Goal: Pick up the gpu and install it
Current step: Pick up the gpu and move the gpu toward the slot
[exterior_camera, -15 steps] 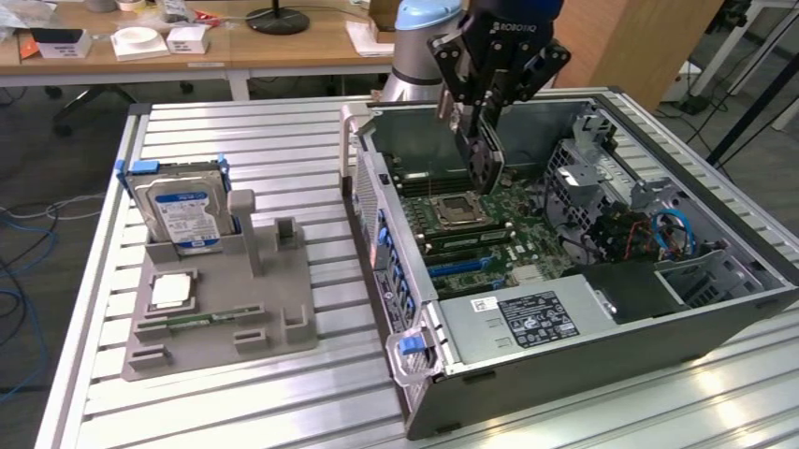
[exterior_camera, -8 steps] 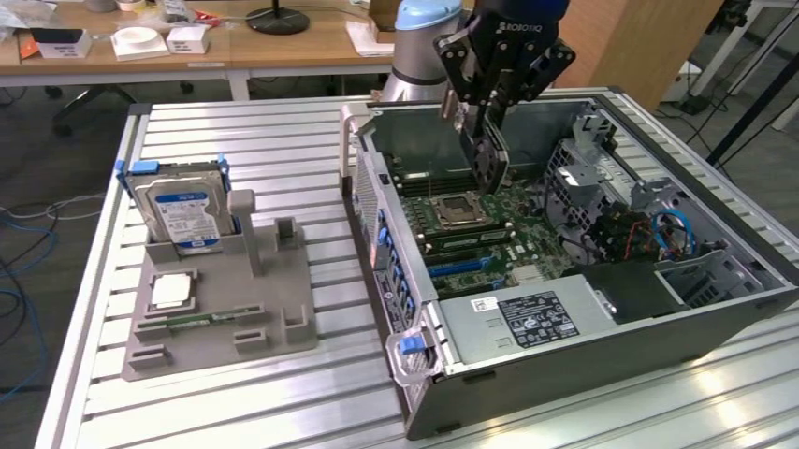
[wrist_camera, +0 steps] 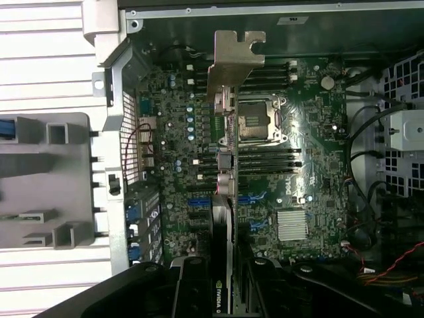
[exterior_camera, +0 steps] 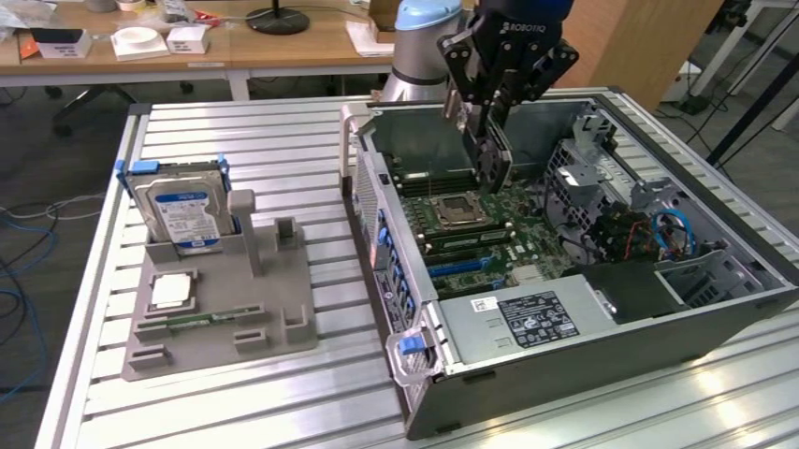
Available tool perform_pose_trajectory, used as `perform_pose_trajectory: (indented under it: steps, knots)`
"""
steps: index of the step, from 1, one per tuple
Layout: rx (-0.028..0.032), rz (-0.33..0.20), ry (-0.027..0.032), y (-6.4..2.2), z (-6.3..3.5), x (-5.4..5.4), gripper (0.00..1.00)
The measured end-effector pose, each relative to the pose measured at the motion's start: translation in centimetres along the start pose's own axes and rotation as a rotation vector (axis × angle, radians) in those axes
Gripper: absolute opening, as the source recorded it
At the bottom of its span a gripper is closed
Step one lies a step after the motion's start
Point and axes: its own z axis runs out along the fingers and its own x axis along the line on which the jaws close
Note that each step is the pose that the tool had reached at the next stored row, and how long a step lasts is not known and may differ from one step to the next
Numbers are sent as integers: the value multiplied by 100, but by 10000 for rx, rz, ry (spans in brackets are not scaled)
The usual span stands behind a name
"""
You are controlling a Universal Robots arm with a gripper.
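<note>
Jaws clamped on the gpu point(exterior_camera: 495, 157), I hold it edge-down over the open computer case point(exterior_camera: 600, 374); best kept upright, its silver bracket point(wrist_camera: 235, 56) squared above the motherboard point(exterior_camera: 500, 210).

The gripper point(wrist_camera: 225, 281) holds the gpu point(wrist_camera: 226, 175) tight between its two black fingers point(wrist_camera: 192, 288). We see the gpu from its thin edge. Its silver bracket point(wrist_camera: 235, 56) is at the end far from the fingers. The gpu hangs over the green board point(wrist_camera: 172, 152) inside the case point(wrist_camera: 122, 73). A square socket point(wrist_camera: 255, 122) is just beside the gpu. A small silver block point(wrist_camera: 291, 225) sits on the board. A gray holder point(wrist_camera: 46, 172) lies outside the case on the ribbed table point(wrist_camera: 40, 59).
</note>
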Motion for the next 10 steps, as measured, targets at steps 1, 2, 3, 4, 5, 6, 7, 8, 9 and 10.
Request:
perform_pose_trajectory:
  steps: [1,2,3,4,5,6,7,8,9,10]
  knots:
    - [0,0,0,0,0,-5,26]
    - [0,0,0,1,0,-10,26]
    - [0,0,0,1,0,-15,26]
    - [0,1,0,1,0,-20,26]
    - [0,0,0,2,0,-24,26]
    - [0,0,0,2,0,-29,26]
    - [0,0,0,2,1,-34,26]
    - [0,0,0,3,0,-39,26]
    - [0,0,0,3,1,-44,26]
    - [-1,0,0,4,1,-49,26]
